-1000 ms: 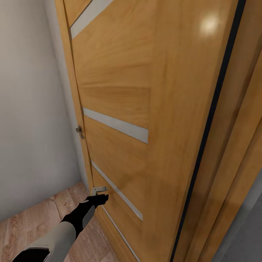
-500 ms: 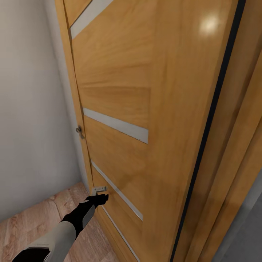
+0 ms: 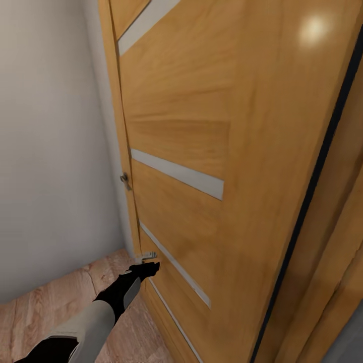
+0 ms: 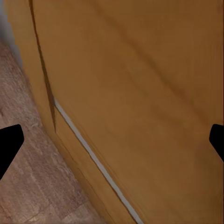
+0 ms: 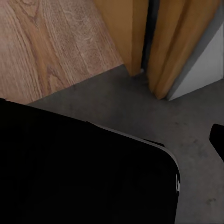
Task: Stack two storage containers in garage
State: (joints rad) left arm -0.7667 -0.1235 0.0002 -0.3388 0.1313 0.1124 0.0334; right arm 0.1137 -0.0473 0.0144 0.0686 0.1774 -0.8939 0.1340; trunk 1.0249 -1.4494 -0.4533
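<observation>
Left gripper (image 3: pixel 146 269) is held at 7 o'clock against the lower door (image 3: pixel 201 151), fingers apart, nothing held; right gripper's state cannot be told. Containers are not seen; transit step judged, door likely to be pushed wider toward concrete floor (image 5: pixel 140 107).

A: What do we see underfoot by the wooden door (image 3: pixel 212 166)?
B: We see light wood plank floor (image 3: pixel 45 302) running up to the door's lower edge and the pale wall (image 3: pixel 50 151).
A: And in the right wrist view?
B: We see those planks (image 5: pixel 51 42) meet dark grey concrete floor (image 5: pixel 196 135) at the door's foot (image 5: pixel 126 32).
</observation>
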